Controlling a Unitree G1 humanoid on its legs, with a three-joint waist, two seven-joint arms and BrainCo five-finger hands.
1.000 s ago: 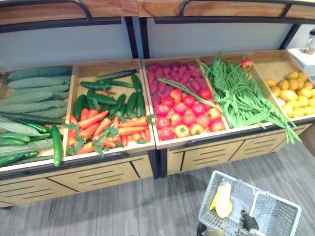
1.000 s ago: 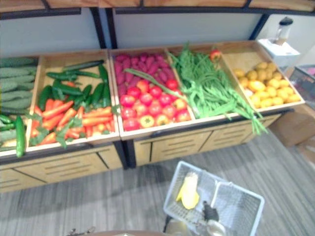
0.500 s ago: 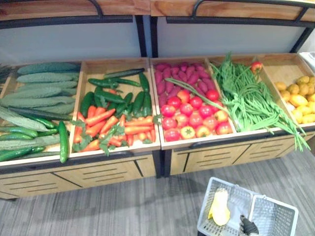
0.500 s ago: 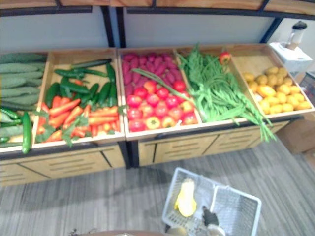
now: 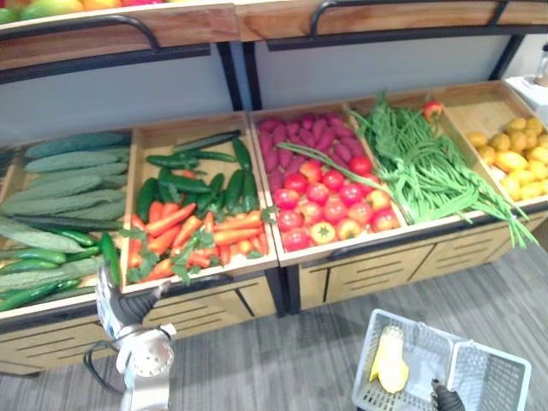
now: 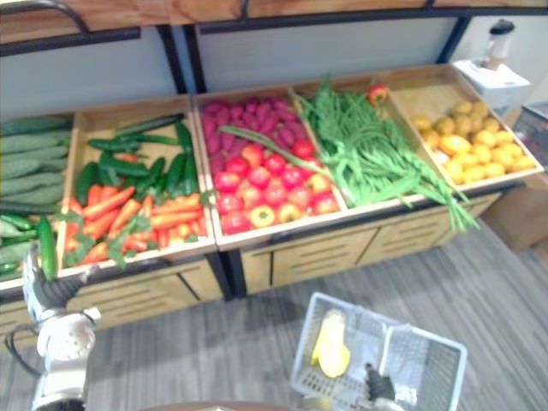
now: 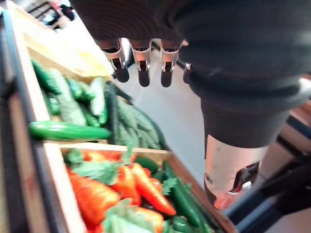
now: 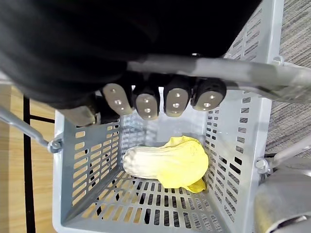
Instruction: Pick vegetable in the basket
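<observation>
My right hand (image 8: pixel 160 99) is shut on the grey handle of a grey plastic basket (image 8: pixel 77 165), which hangs low at the right over the floor (image 5: pixel 505 377). A pale yellow leafy vegetable (image 8: pixel 167 162) lies inside it (image 5: pixel 390 360). My left hand (image 5: pixel 120 300) is raised at the lower left, open, with its fingers (image 7: pixel 142 68) relaxed and holding nothing. It is in front of the crate of carrots (image 5: pixel 197 235) and apart from them. In the left wrist view the carrots (image 7: pixel 97 194) lie just past the hand, with a cucumber (image 7: pixel 68 131) beside them.
A wooden stall holds several crates: bumpy cucumbers (image 5: pixel 64 171) at the left, dark green peppers (image 5: pixel 197 175) behind the carrots, tomatoes (image 5: pixel 330 210), purple-red roots (image 5: pixel 300 141), long green beans (image 5: pixel 428 167) and yellow fruit (image 5: pixel 518 158). A shelf (image 5: pixel 128 30) overhangs the crates.
My left arm has come up into view at the lower left, before the carrot crate. The camera has shifted a little. The basket still hangs from my right hand.
</observation>
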